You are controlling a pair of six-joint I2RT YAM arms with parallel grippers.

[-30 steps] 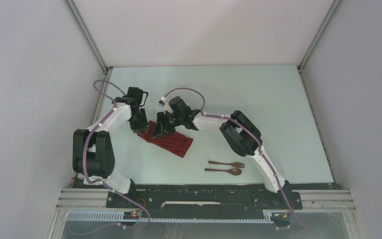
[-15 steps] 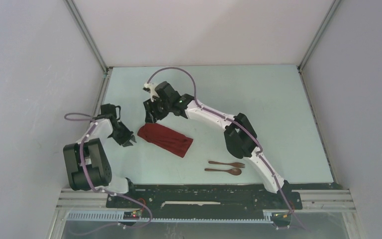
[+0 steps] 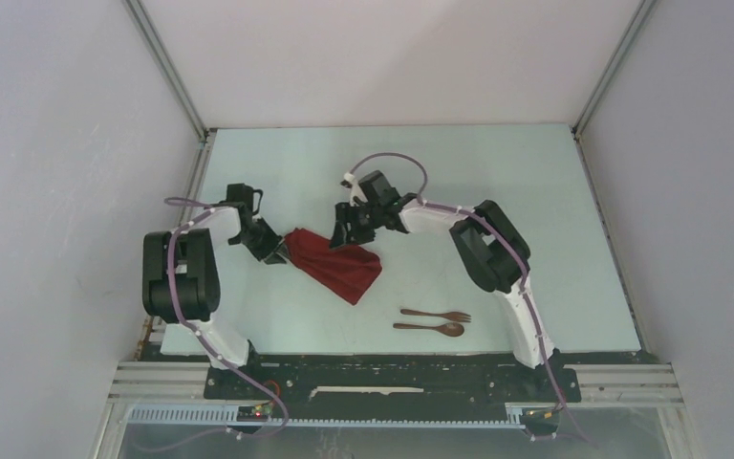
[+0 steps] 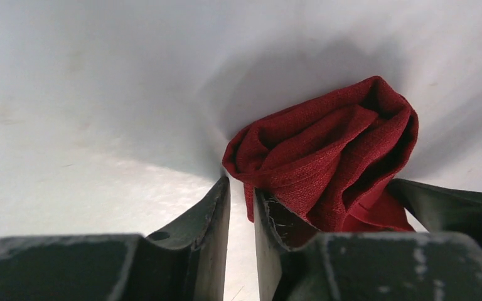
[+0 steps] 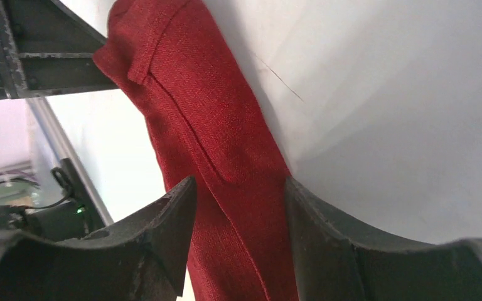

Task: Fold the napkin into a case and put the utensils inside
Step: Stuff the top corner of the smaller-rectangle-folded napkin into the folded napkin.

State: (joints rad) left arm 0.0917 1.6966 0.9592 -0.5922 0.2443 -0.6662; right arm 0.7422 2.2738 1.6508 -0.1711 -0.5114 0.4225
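Napkin (image 5: 213, 157), dark red and folded into a long strip, passes between the fingers (image 5: 163, 232) of the right gripper (image 5: 240, 182), which stand well apart, one on each side of the cloth. Whether either finger touches it cannot be told.

At the strip's far-left end, the fingers (image 4: 201, 238) of the left gripper (image 4: 241, 188) are almost together, with only a thin slit between them. A cloth edge hangs into that slit and a bunched wad lies over one finger. Whether the edge is really clamped cannot be told.

Seen from above, the napkin lies left of the middle of the pale table (image 3: 497, 191), slanting from far-left to near-right. The left arm reaches its far-left end from the left, while the right arm comes in from the right and meets the far edge of the strip.

The fork (image 3: 437, 315) and spoon (image 3: 430, 328) lie to the near-right, apart from the cloth. They are side by side, the fork farther and the spoon nearer, heads pointing right.
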